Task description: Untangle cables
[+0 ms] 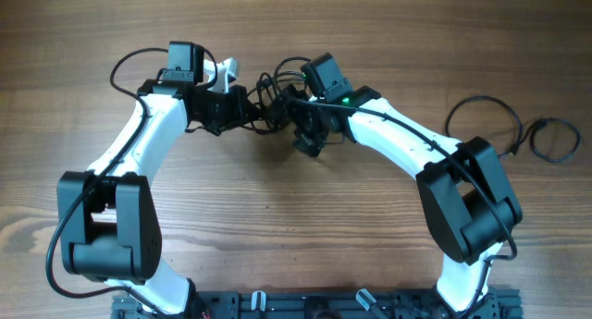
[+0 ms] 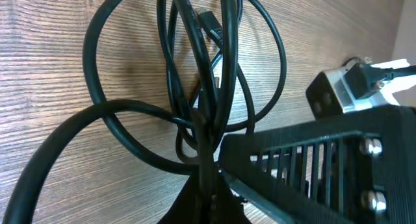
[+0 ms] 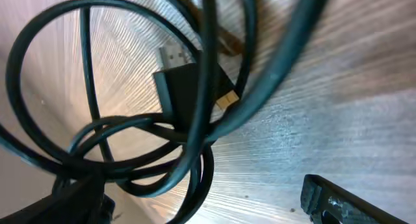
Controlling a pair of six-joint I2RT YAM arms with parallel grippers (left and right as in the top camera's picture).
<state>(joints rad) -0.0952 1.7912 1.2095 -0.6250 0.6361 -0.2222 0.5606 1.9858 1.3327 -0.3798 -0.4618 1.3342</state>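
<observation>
Overhead first — the arms meet at the far middle of the worktop (image 1: pixel 277 226), the cables (image 1: pixel 274 90) a dark knot between left hand (image 1: pixel 242 111) and right hand (image 1: pixel 310 132), one spare loop (image 1: pixel 548 139) well apart on the right. Left wrist now: that hand is clenched on strands at the knot's base, anchoring it I'd guess, black loops fanning out above. Right wrist — the right hand gapes wide, holding nothing, with a metal-tipped plug (image 3: pixel 188 87) among crossed loops just ahead, probably to pick a strand free.
</observation>
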